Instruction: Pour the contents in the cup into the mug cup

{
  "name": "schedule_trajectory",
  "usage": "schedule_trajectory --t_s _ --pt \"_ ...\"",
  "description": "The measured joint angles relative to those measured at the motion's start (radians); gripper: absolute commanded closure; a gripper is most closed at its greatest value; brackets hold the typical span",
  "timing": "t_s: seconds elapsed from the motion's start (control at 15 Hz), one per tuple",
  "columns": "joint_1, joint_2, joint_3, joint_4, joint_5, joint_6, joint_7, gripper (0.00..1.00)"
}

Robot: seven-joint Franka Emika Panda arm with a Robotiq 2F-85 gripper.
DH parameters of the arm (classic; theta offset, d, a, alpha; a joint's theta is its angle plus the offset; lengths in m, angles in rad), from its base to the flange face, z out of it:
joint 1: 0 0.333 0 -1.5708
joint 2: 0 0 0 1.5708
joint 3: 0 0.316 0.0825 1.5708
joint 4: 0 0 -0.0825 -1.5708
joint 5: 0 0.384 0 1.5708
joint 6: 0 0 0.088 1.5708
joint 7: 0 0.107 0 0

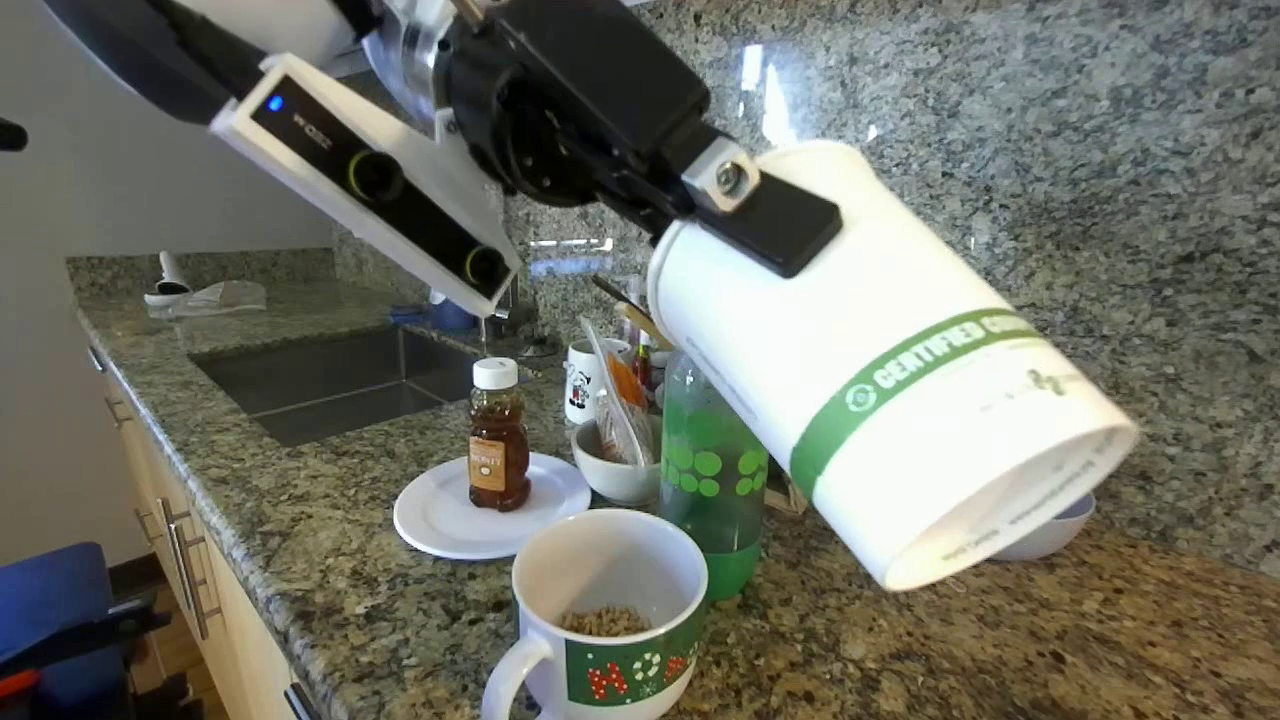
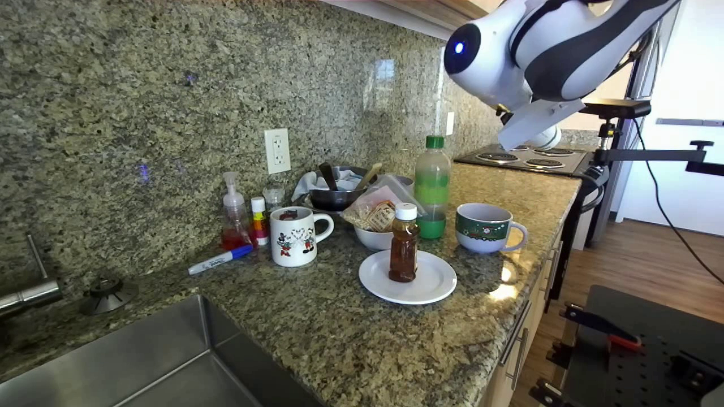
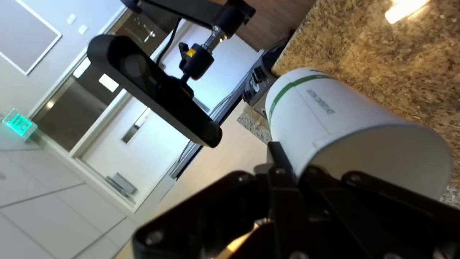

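Claw [image 1: 800, 235] pinches the paper cup [image 1: 900, 400] by its rim, mouth tilted up, I'd guess to keep leftovers, while the Christmas mug [image 1: 630, 675] near the countertop's [image 1: 400, 620] edge holds pellets [image 1: 606, 622].

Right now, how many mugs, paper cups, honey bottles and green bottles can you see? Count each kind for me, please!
Mugs: 2 (green-patterned mug and cartoon-mouse mug)
Paper cup: 1
Honey bottle: 1
Green bottle: 1
Total: 5
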Motion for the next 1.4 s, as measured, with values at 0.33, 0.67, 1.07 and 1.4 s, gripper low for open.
schedule_trajectory --t_s 0.33,0.67,1.07,1.4 --pt "0.0 -0.122 -0.038 0.044 0.239 0.097 -0.104 0.97" --pt "-0.001 -0.191 -0.058 0.067 0.495 0.224 -0.248 0.97" --pt "-0.012 -0.271 -0.065 0.059 0.842 0.336 -0.543 0.97" --pt "-0.013 -0.313 -0.06 0.049 1.159 0.34 -0.84 0.97"
